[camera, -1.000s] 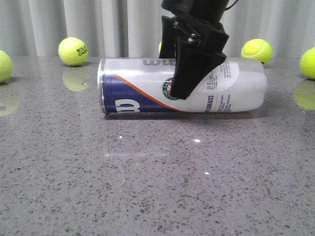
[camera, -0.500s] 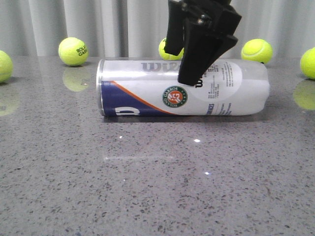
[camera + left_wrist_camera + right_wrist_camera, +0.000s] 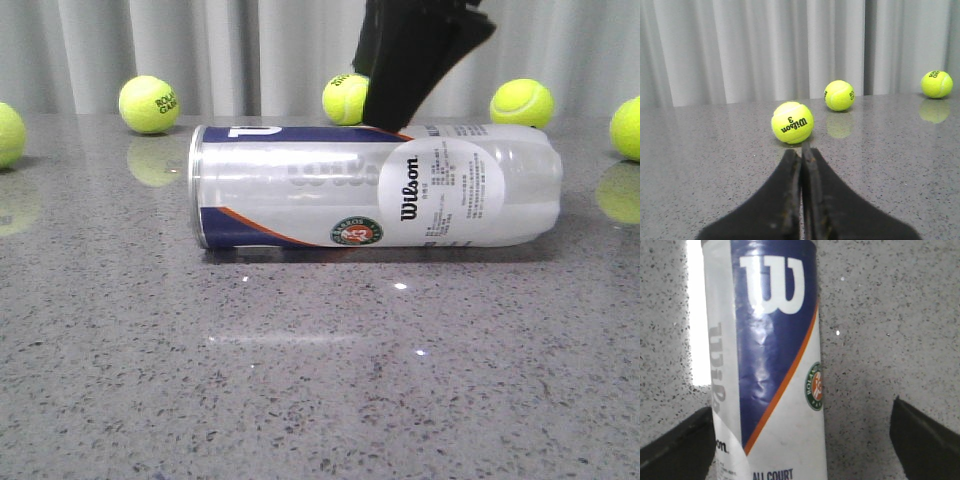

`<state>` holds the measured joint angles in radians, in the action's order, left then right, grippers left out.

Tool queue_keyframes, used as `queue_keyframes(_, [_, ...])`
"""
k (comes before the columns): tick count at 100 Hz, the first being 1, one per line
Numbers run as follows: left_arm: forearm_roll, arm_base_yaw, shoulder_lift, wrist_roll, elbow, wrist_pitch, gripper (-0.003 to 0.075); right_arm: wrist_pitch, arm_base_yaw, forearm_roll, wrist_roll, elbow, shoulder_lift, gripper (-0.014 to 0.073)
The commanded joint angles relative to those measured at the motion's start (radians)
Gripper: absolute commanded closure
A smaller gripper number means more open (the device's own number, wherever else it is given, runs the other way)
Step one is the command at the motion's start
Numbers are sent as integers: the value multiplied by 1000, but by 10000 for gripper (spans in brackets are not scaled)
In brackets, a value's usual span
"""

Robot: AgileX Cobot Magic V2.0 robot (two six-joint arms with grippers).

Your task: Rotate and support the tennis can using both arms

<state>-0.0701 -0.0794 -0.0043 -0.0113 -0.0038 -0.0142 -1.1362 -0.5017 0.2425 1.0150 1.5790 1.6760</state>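
The tennis can [image 3: 375, 187] lies on its side on the grey table, silver rim to the left. Its white Wilson label faces the front camera and the navy panel has rolled to the top. My right gripper [image 3: 388, 108] hangs just above the can's far upper side. In the right wrist view this gripper [image 3: 800, 450] is open and wide. The can [image 3: 770, 365] runs between its fingers, close to one finger [image 3: 677, 447] and well apart from the other. My left gripper [image 3: 801, 150] is shut on nothing and points at a tennis ball [image 3: 792, 122]. The can is out of its view.
Tennis balls stand along the back of the table [image 3: 300, 380]: one at the left [image 3: 149, 104], one behind the can [image 3: 345, 98], one at the right [image 3: 521, 103], and one at each side edge. Three balls [image 3: 839, 95] [image 3: 936, 83] show in the left wrist view. A curtain hangs behind.
The can has rolled, so the navy panel went from the front to the top and the Wilson label came round. The right gripper rose from the can's front face to above it.
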Motion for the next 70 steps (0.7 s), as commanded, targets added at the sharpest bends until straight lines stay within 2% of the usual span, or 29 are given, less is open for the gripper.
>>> queue_keyframes(1, [7, 2, -39, -7, 46, 75, 741, 15, -3, 11, -72, 35, -75, -72])
queue_keyframes(23, [7, 2, -39, -7, 46, 75, 741, -20, -3, -60, -268, 35, -144, -72])
queue_keyframes(45, [7, 2, -39, -7, 46, 75, 741, 27, 45, -213, -634, 35, -227, -72])
queue_keyframes(55, [7, 2, -39, -7, 46, 75, 741, 60, 98, -222, -714, 32, -275, -72])
queue_keyframes(70, [7, 2, -39, -7, 46, 75, 741, 100, 194, -222, -769, 30, -345, -72])
